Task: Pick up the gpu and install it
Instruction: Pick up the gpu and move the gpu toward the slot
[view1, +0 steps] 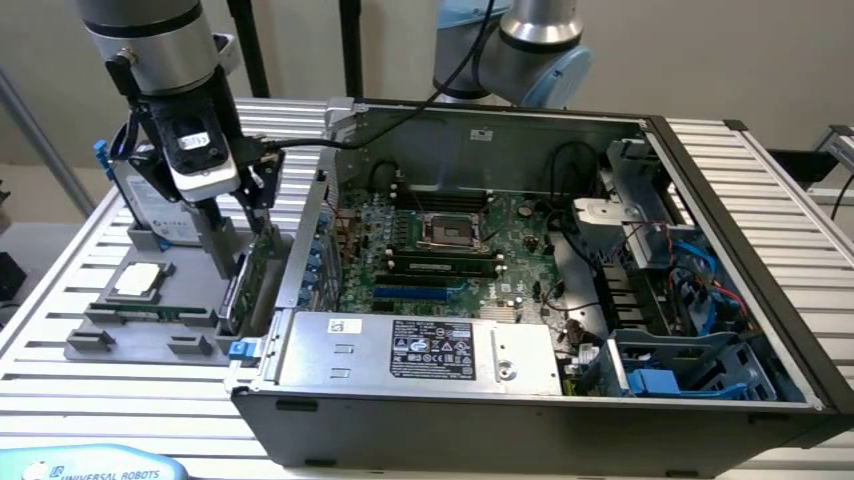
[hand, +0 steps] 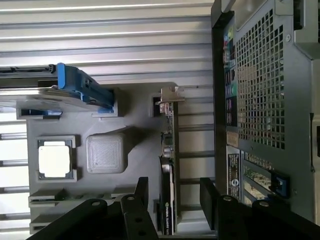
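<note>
While the gripper (view1: 238, 222) hangs low over the grey tray (view1: 83, 345), its fingers stand apart on either side of the gpu (view1: 244, 292), and the wrist view shows a gap at each side. The gpu (hand: 167, 165) stands on edge along the tray's side nearest the case (view1: 534, 412), its silver bracket at the end away from the fingers.

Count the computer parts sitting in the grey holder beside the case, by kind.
hard drive: 1
processor chip: 1
memory stick: 1
gpu: 1
Total: 4
</note>
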